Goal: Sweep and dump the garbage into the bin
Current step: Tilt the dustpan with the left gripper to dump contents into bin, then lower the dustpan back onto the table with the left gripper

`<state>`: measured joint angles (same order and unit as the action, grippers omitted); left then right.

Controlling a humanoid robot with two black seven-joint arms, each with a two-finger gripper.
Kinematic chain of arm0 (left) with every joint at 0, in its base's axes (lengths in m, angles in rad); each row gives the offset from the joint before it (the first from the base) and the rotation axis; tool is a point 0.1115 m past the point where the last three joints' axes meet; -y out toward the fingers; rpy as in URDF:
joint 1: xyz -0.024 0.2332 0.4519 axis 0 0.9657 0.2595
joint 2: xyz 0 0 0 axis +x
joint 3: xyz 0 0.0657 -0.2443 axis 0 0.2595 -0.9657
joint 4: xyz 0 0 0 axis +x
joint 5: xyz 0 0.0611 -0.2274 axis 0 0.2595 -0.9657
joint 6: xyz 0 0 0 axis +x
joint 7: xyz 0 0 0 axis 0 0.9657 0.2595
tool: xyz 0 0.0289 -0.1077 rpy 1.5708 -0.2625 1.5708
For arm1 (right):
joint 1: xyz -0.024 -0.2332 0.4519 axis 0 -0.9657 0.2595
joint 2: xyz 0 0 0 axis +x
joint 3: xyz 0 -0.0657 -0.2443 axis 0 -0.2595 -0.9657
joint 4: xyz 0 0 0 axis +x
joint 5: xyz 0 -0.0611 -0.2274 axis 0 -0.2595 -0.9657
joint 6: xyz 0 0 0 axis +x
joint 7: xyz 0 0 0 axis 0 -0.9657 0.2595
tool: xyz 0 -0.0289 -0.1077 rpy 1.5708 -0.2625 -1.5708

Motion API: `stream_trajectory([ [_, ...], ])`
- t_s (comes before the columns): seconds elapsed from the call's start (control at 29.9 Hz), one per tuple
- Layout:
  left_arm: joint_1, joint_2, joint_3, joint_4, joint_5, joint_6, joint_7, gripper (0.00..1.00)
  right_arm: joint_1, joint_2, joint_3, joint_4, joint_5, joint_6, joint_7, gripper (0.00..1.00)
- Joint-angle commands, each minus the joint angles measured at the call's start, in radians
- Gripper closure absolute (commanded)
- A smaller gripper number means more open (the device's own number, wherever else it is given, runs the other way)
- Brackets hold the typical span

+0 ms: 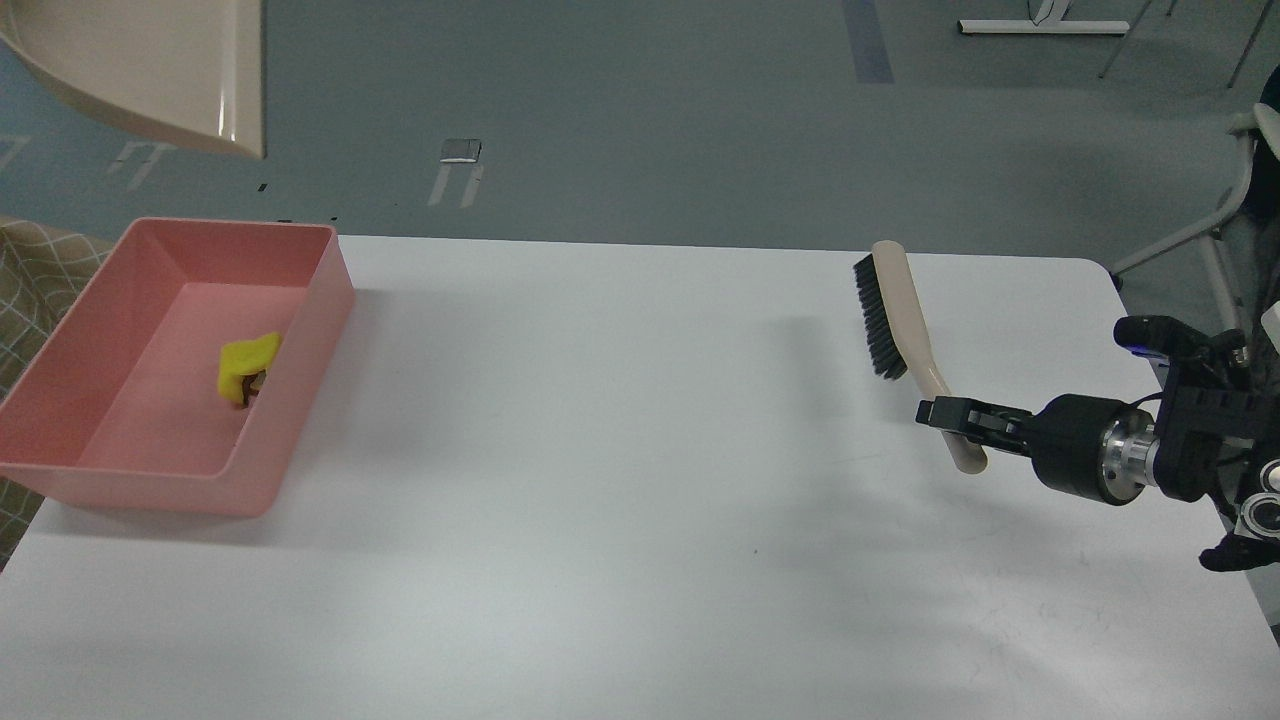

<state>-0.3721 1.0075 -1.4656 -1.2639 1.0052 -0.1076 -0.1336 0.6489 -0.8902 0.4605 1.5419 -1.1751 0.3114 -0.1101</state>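
Observation:
The salmon-pink bin stands at the table's left edge. The yellow scrap lies inside it near the right wall, with a small dark bit under it; the pale bread-like wedge is hidden. The beige dustpan hangs empty at the top left, high above the bin; the left arm and gripper holding it are out of view. My right gripper at the right is shut on the beige handle of the brush, whose black bristles face left, held just over the table.
The white table spans the view, with its far edge at the back and a rounded right corner. A chair stands off the table's right. A patterned surface shows left of the bin.

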Motion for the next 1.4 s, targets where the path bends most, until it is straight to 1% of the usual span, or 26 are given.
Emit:
stream_trajectory([
  [0.0,-0.069,-0.153,0.077,-0.025,0.001,0.011,0.063,1.00,0.000,-0.030,0.001,0.000,0.000,0.000,0.004,1.00],
  [0.07,-0.093,-0.207,0.119,-0.025,0.001,0.029,0.072,1.00,0.000,-0.038,0.001,0.000,0.000,0.000,0.010,1.00],
  [0.1,-0.105,-0.255,0.161,-0.025,0.001,0.061,0.077,1.00,0.000,-0.045,0.001,0.000,0.000,0.000,0.013,1.00],
  [0.13,-0.108,-0.279,0.184,-0.025,0.001,0.083,0.081,1.00,0.000,-0.047,0.000,0.000,0.000,0.000,0.013,1.00],
  [0.2,-0.111,-0.349,0.275,-0.025,0.001,0.169,0.089,1.00,0.000,-0.053,0.001,0.004,0.000,0.000,0.013,1.00],
  [0.27,-0.111,-0.378,0.316,-0.025,0.001,0.207,0.091,1.00,0.000,-0.053,0.001,0.004,0.002,0.000,0.013,1.00],
  [0.33,-0.110,-0.441,0.396,-0.023,0.003,0.273,0.089,1.00,0.000,-0.053,0.001,0.003,0.000,0.000,0.013,1.00],
  [0.43,-0.102,-0.501,0.470,-0.023,0.015,0.338,0.083,1.00,0.000,-0.058,0.001,0.001,0.000,0.000,0.013,1.00],
  [0.47,-0.100,-0.515,0.491,-0.023,0.016,0.353,0.077,1.00,0.000,-0.058,0.000,0.000,0.000,0.000,0.013,1.00],
  [0.57,-0.094,-0.558,0.595,-0.012,0.050,0.446,0.063,1.00,-0.008,-0.058,0.000,0.003,0.000,0.000,0.013,1.00],
  [0.6,-0.090,-0.569,0.629,-0.008,0.068,0.482,0.040,1.00,-0.009,-0.058,0.000,0.003,0.000,0.000,0.013,1.00],
  [0.64,-0.084,-0.573,0.645,-0.008,0.075,0.496,0.028,1.00,-0.011,-0.058,0.000,0.003,0.000,0.000,0.013,1.00],
  [0.67,-0.067,-0.581,0.674,-0.008,0.084,0.520,0.005,1.00,-0.011,-0.058,0.000,0.003,0.002,0.000,0.013,1.00],
  [0.77,-0.030,-0.602,0.702,-0.008,0.101,0.554,-0.006,1.00,-0.014,-0.058,0.000,0.004,0.002,0.000,0.013,1.00],
  [0.97,0.033,-0.671,0.702,0.026,0.167,0.577,-0.008,1.00,-0.014,-0.056,-0.002,0.004,0.000,0.000,0.013,1.00],
  [1.14,0.038,-0.707,0.700,0.067,0.171,0.579,-0.009,1.00,-0.018,-0.053,-0.002,0.004,0.002,0.000,0.013,1.00],
  [1.37,0.035,-0.741,0.700,0.155,0.171,0.577,-0.012,1.00,-0.021,-0.052,-0.002,0.006,0.002,0.002,0.021,1.00],
])
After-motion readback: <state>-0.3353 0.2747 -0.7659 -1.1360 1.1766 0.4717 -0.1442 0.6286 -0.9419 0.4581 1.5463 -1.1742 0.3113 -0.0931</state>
